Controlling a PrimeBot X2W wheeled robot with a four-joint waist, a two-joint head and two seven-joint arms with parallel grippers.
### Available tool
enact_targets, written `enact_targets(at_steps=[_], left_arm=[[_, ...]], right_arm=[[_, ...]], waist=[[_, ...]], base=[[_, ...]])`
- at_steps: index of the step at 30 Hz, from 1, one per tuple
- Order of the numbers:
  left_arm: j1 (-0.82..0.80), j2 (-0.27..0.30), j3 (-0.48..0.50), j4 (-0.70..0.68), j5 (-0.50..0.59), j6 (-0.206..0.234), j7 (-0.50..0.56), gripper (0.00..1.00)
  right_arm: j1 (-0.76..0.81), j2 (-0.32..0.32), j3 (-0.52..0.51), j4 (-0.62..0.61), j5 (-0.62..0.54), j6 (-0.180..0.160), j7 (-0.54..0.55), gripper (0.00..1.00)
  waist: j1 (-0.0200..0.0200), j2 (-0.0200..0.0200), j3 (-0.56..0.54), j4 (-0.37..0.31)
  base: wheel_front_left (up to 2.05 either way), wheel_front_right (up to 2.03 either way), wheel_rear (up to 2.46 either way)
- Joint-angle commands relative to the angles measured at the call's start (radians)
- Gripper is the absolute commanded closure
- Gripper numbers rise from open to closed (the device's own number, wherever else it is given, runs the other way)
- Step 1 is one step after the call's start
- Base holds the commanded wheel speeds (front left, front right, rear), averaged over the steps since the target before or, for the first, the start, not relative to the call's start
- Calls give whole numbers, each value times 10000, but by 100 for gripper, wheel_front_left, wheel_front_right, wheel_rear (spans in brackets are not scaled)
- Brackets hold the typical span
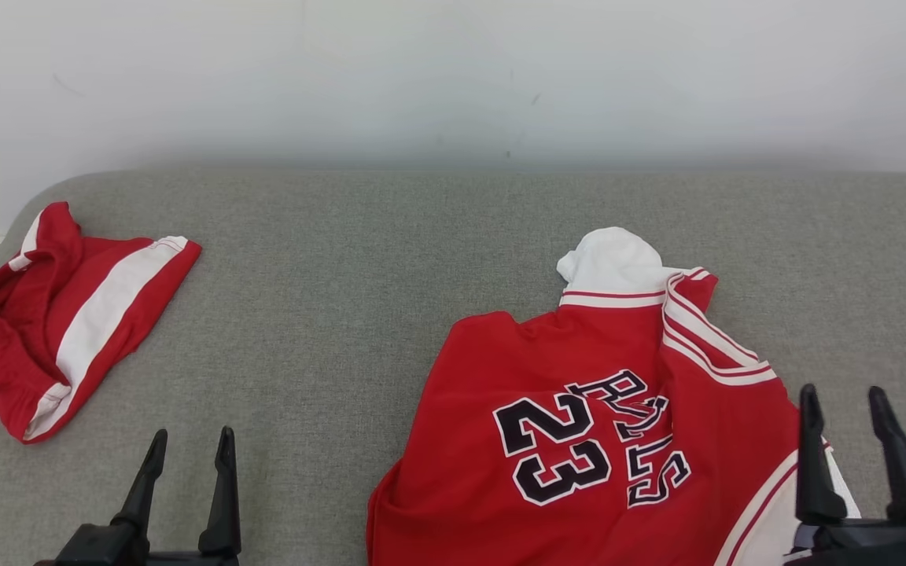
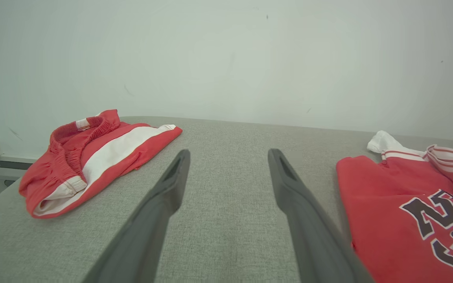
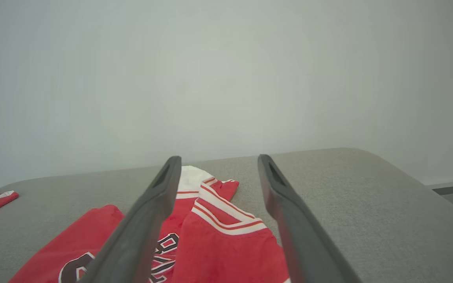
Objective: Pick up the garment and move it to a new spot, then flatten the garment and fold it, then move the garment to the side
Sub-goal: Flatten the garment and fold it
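Observation:
A red basketball jersey with white trim and the number 23 lies crumpled on the grey surface at the lower right, running off the bottom edge. It also appears as the jersey at the right of the left wrist view and the jersey under the fingers of the right wrist view. My right gripper stands open over the jersey's right edge, holding nothing. My left gripper stands open at the lower left above bare grey fabric. Both pairs of jaws are spread wide in their own wrist views.
Folded red shorts with a white stripe lie at the far left, near the surface's rounded corner; they show as shorts in the left wrist view. The grey padded surface backs onto a white wall. Its right edge drops off.

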Motion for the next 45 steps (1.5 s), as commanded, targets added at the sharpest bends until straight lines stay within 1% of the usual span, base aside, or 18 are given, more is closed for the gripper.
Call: enact_targets(at_steps=[1,6,9,12,17,20,24,30,31,32,33,34,37,45], left_arm=[[93,16,14,-19,69,12,-36,0],[156,1,-269,55,138,12,-36,0],[138,44,-743,173,78,12,-36,0],[101,113,-1452,471,-53,12,-36,0],[-146,274,-2764,1318,-367,12,-36,0],[-363,348,-3386,1959,-577,14,-36,0],[-722,419,-3948,2809,-951,15,-36,0],[-1190,480,-4404,3897,-1385,15,-36,0],[-1298,500,-4464,4027,-1450,15,-36,20],[-1426,546,-4488,4139,-1534,15,-36,58],[-1426,546,-4488,4139,-1534,15,-36,58],[-1515,592,-4545,4256,-1611,15,-36,100],[-1856,700,-4641,4325,-1753,15,-36,100],[-2814,1343,-4310,3444,-1664,15,-36,100]], right_arm=[[-138,11,103,96,7,-23,-175,0],[-355,10,568,878,31,-23,-584,0],[-478,10,720,1294,62,-23,-756,0],[-605,10,826,1597,69,-23,-860,0],[-803,9,970,1869,30,-23,-924,0],[-917,9,1028,2007,40,-23,-955,0],[-982,9,1021,2144,84,-23,-987,0],[-1088,8,1011,2243,97,-24,-1048,0],[-1102,8,1004,2256,98,-24,-1059,0],[-1128,10,1013,2263,102,-24,-1059,0],[-1128,10,1013,2263,102,-24,-1059,0],[-1156,10,1004,2269,105,-24,-1073,0],[-1218,10,988,2286,113,-24,-1126,0],[-1377,10,969,2321,133,-24,-1222,0]], waist=[[0,0,-6,5],[0,0,-17,23],[0,0,-24,27],[0,0,-23,-6],[0,0,27,-170],[0,0,92,-305],[0,0,184,-476],[0,0,337,-678],[0,0,360,-696],[0,0,388,-717],[0,0,388,-717],[0,0,409,-730],[0,0,468,-748],[0,0,705,-743]], base=[[0,0,0],[0,0,0],[0,0,0],[0,0,0],[0,0,0],[0,0,0],[0,0,0],[0,0,0],[0,0,0],[0,0,0],[0,0,0],[0,0,0],[0,0,0],[0,0,0]])
